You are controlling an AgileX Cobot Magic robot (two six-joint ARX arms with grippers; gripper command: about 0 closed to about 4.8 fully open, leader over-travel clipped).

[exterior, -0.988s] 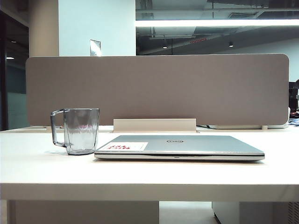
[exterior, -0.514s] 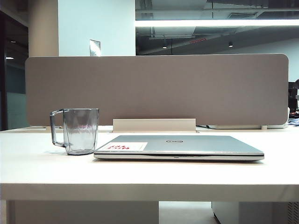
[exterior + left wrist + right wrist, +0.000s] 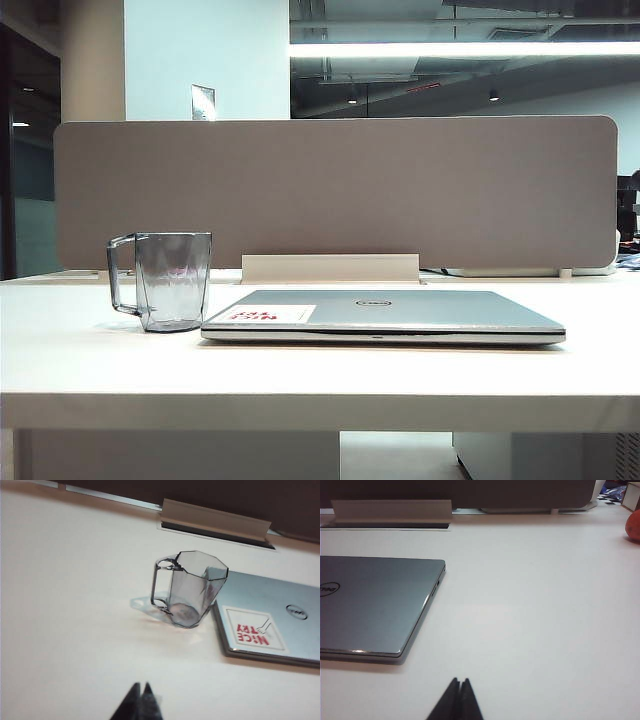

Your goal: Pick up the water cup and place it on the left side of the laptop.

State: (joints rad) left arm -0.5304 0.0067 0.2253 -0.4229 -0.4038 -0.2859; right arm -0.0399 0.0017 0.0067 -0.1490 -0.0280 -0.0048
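Both sets of jaws are pressed tight together with nothing between them, and neither arm shows in the exterior view. Left gripper (image 3: 141,700) hangs over bare desk (image 3: 90,350), its dark tips meeting in a point, and the water cup (image 3: 189,589) stands well apart from those tips, out ahead of them and clear of any contact. Right gripper (image 3: 458,700) sits the same way, fingers sealed, above open desk off the laptop's right edge, so the cup is nowhere in its wrist view. Now the layout, biggest first: the pale desk runs wide across the exterior view, backed by a long grey partition panel (image 3: 335,190) with a white cable tray (image 3: 330,267) at its foot. On the desk lies the laptop (image 3: 385,315), lid closed, silver-grey, dark logo (image 3: 297,612) on top and a white sticker (image 3: 254,631) with red lettering near its left corner. Just beside that left corner stands the cup, upright, transparent grey, handle (image 3: 120,275) pointing away from the laptop; from the left wrist camera its body looks to be touching or almost touching the laptop's corner, and I cannot say which. Far off at the desk's right edge, an orange-red round object (image 3: 634,526) peeks in.
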